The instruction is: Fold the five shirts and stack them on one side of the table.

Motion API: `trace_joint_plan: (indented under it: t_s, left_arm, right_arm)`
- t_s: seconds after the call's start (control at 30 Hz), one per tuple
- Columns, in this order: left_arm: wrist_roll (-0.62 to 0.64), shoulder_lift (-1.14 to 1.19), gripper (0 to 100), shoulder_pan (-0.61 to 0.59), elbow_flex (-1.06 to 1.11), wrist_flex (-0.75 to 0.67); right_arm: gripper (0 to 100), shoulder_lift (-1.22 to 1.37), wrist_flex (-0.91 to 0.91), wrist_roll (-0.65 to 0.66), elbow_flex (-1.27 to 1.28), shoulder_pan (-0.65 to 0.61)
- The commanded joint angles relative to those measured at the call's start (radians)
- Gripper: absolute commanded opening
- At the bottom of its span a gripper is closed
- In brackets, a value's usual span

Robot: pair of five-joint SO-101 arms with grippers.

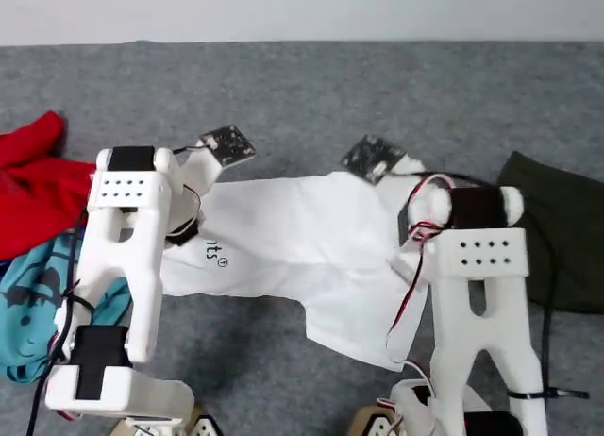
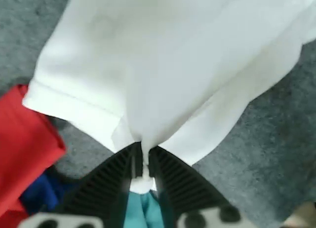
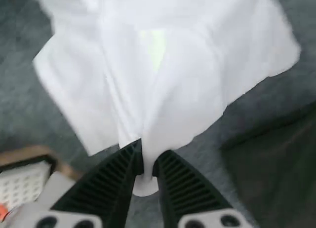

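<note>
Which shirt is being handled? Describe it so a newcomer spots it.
On the grey table, look between the left arm and the right arm. The white shirt lies spread there, both arms' jaws shut on it. It alone is white: a red shirt and a teal shirt at one side, a dark shirt at the other.

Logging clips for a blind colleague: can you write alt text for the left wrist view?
The left gripper is shut on a fold of the white shirt, which spreads away over the grey table. A red shirt lies beside it, and teal cloth shows close by the gripper.
</note>
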Motion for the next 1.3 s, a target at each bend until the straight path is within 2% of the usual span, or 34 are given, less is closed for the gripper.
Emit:
trace_joint_plan:
  t_s: [0.0,0.3,0.47,0.73,1.03,1.27]
  left_arm:
    - [-0.014,-0.048,0,0.009,0.019,-0.021]
    - [-0.034,-0.048,0,0.000,0.033,-0.023]
    - [-0.034,-0.057,0,0.000,0.030,-0.021]
    - [-0.034,-0.058,0,0.000,-0.056,0.068]
    - [-0.037,-0.054,0,0.002,-0.074,0.107]
    - [-0.100,-0.058,0,-0.012,-0.073,0.189]
  right_arm:
    - [1.0,-0.036,0.058,-0.034,0.037,-0.002]
    - [1.0,-0.041,0.087,-0.089,0.157,-0.012]
    - [1.0,-0.174,0.090,-0.083,0.155,-0.018]
    - [1.0,-0.386,0.091,-0.089,0.161,-0.197]
    - [1.0,-0.337,0.091,-0.106,0.187,-0.239]
    - [1.0,-0.326,0.088,-0.126,0.285,-0.237]
